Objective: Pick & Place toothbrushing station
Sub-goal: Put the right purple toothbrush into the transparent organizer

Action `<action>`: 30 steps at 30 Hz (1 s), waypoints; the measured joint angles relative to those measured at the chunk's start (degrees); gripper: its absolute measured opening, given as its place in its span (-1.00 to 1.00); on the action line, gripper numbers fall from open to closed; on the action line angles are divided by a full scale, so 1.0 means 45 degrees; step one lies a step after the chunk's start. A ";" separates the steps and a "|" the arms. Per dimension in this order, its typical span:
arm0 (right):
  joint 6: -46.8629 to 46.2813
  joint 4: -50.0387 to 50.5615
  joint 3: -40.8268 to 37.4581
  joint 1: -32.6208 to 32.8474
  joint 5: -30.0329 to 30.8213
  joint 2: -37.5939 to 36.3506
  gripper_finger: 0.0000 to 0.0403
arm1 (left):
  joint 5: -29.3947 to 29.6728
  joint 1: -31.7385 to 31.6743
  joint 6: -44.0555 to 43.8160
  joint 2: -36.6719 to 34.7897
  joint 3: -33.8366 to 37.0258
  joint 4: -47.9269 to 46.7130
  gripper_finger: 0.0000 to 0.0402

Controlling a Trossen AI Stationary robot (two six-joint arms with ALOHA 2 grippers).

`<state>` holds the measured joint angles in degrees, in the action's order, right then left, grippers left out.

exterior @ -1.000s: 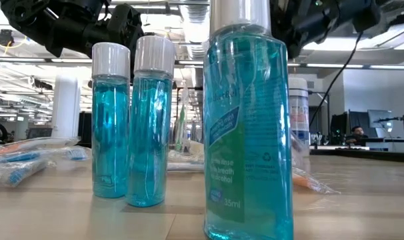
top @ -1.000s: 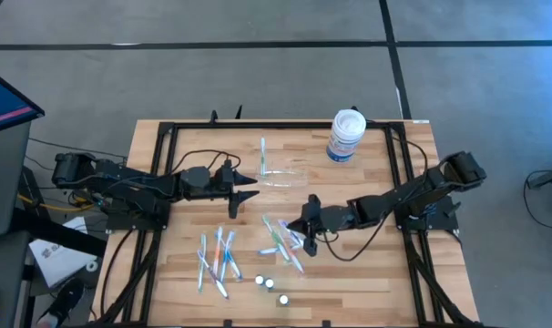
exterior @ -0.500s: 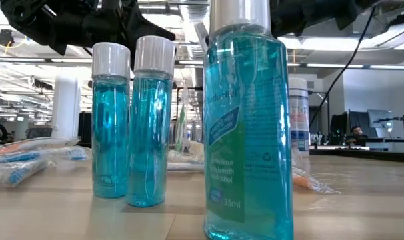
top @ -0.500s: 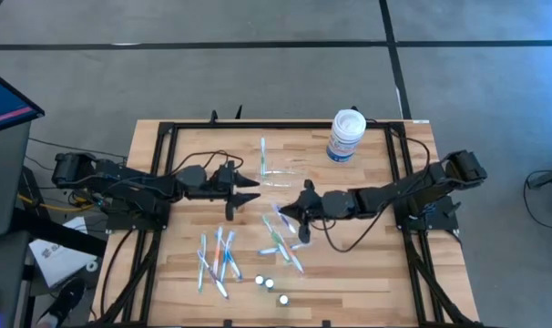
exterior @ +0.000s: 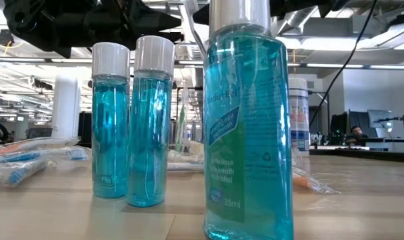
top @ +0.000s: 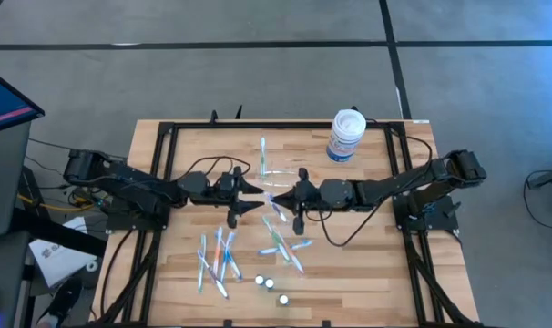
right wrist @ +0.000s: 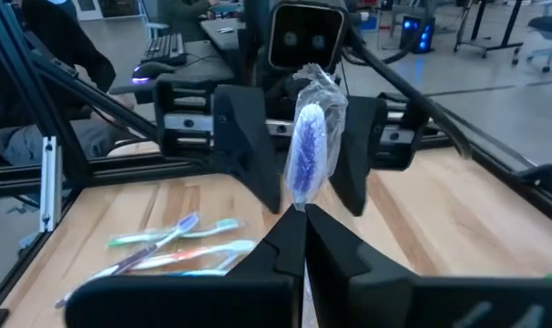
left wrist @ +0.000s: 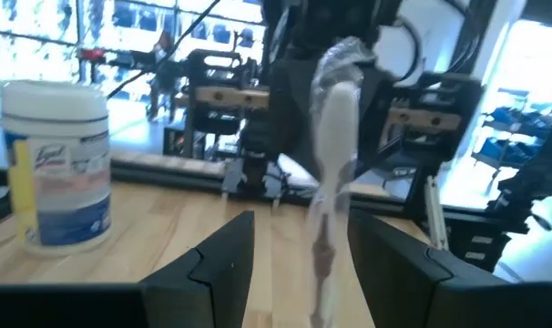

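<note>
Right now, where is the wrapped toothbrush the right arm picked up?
The toothbrush is held upright in the shut right claw over mid-table, just ahead of the open fingertips of the left claw, which faces it.

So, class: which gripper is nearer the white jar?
Right. The right gripper sits below-left of the white jar, mid-table; the left gripper lies farther left, facing it.

I see a white wipes jar (top: 346,135) at the table's far edge, wrapped toothbrushes (top: 217,260) strewn across the wooden table (top: 367,264), three blue mouthwash bottles (exterior: 247,120) up close, a person (exterior: 355,134) seated far behind.
</note>
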<state>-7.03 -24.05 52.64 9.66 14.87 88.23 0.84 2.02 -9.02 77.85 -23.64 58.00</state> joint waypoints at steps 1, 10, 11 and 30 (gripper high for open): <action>0.0000 0.0003 0.0000 -0.0003 0.0000 0.0000 -1.00 | -0.0142 0.0000 -0.0001 0.0096 0.0000 0.0302 -0.14; 0.0034 -0.0180 0.0000 -0.0025 0.0000 0.0000 -1.00 | -0.0252 0.0000 0.0014 0.0944 0.0000 0.1960 -0.14; 0.0034 -0.0204 0.0000 -0.0042 0.0000 0.0000 -1.00 | -0.0252 0.0000 0.0015 0.1051 0.0000 0.2169 -0.14; 0.0112 -0.0351 0.0005 -0.0106 0.0010 0.0311 -1.00 | -0.0439 0.0000 0.0044 0.1948 -0.0646 0.2848 -0.51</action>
<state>-6.52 -25.63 52.66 9.19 14.92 89.62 -1.14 2.02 -8.82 86.61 -26.55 70.82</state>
